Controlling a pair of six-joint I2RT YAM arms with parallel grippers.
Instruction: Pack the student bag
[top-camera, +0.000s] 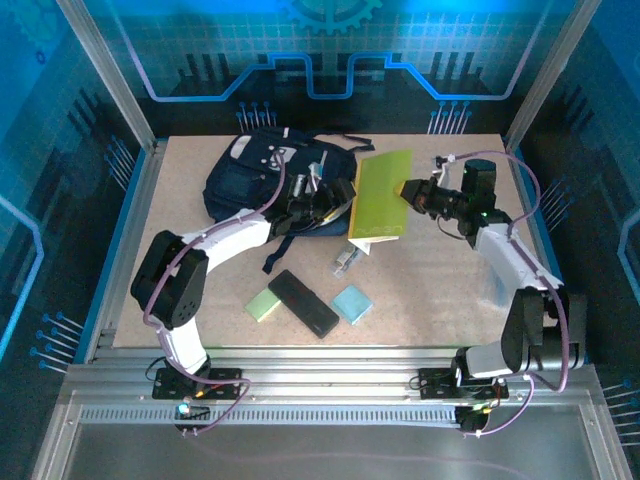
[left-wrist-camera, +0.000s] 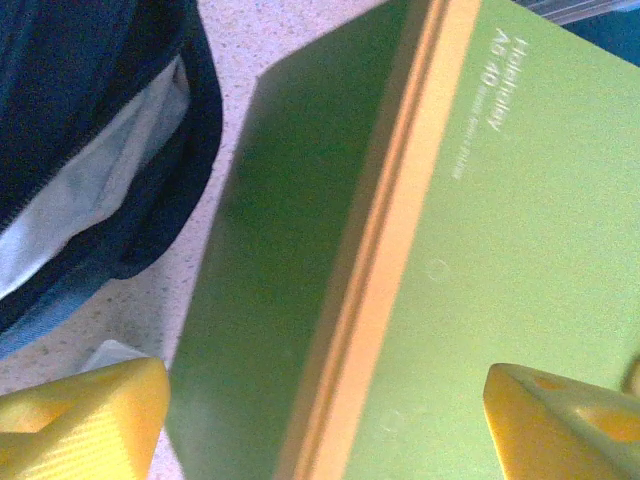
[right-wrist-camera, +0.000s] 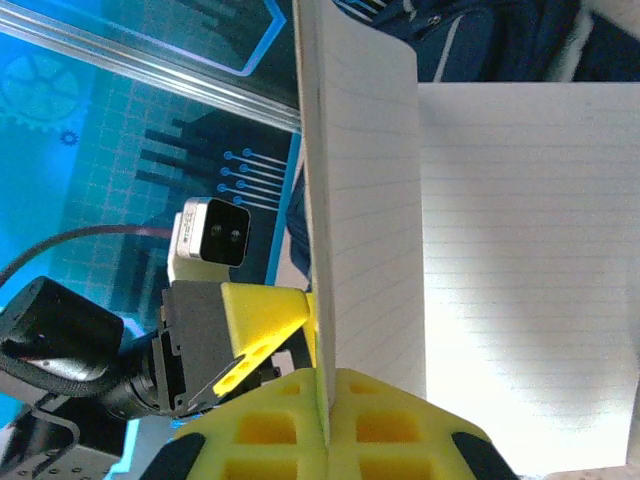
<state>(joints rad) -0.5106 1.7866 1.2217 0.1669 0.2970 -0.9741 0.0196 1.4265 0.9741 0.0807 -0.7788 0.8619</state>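
The student bag, a dark navy backpack, lies at the back left of the table, and its pale lining shows at the opening. A green notebook with an orange spine strip stands tilted just right of the bag. My right gripper is shut on the notebook's cover edge, with lined pages spread beside it. My left gripper is at the notebook's left side, open, its yellow fingers wide on either side of the green cover.
Toward the front of the table lie a small black rectangular case, a pale green pad, a light blue pad and a small clear item. Metal frame posts and blue panels wall the table in.
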